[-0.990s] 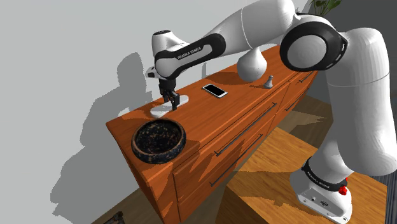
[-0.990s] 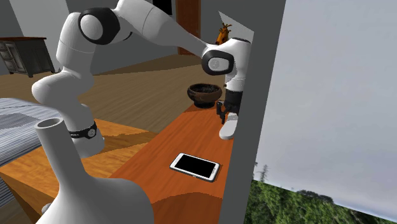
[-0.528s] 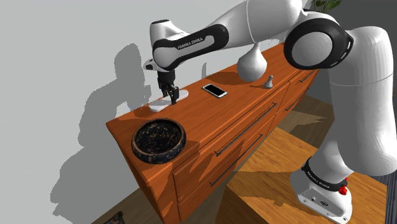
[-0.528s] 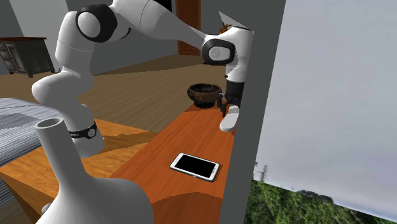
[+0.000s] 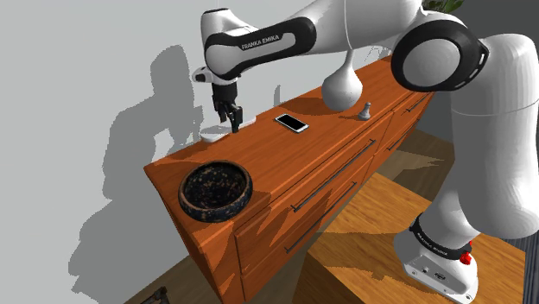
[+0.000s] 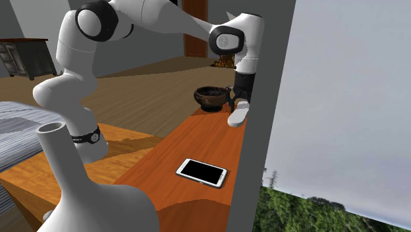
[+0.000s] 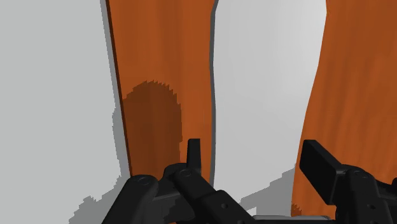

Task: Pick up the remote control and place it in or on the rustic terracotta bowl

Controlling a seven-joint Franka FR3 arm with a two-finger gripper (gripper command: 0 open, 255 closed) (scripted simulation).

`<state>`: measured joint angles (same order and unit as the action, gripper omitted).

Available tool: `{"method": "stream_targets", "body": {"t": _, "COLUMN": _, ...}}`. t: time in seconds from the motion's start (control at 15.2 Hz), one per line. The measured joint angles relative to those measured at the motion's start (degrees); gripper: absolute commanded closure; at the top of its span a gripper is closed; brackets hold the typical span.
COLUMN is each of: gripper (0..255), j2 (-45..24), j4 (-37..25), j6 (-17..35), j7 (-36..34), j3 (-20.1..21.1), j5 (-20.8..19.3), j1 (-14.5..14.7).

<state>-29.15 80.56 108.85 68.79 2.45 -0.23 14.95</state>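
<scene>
A white remote control (image 5: 218,133) hangs just above the orange wooden dresser top (image 5: 285,151), close to the grey wall. My gripper (image 5: 232,118) is shut on it. In the second exterior view the gripper (image 6: 236,100) holds the remote (image 6: 238,115) with its long body pointing toward the camera. In the wrist view the remote (image 7: 267,95) runs as a pale band between the black fingers (image 7: 323,167). A dark speckled bowl (image 5: 216,191) stands at the dresser's near corner, also seen as the bowl (image 6: 212,97) beyond the gripper.
A white-framed phone (image 5: 291,123) lies mid-dresser, also the phone (image 6: 202,172). A white vase (image 5: 343,84) and a small grey figure (image 5: 365,109) stand farther along. The grey wall (image 5: 104,78) runs right behind the dresser. Drawers with dark handles (image 5: 332,170) face the floor.
The gripper has risen and moved closer to the wall, lifting the remote off the dresser top. The bowl, phone and vase have stayed put.
</scene>
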Motion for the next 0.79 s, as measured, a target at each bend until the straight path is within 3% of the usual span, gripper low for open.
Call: {"method": "stream_targets", "body": {"t": 0.79, "gripper": 255, "j2": 1.2, "j4": -7.4, "j6": -8.6, "j7": -0.1, "j3": 0.0, "j5": 0.0, "j1": 0.0}}
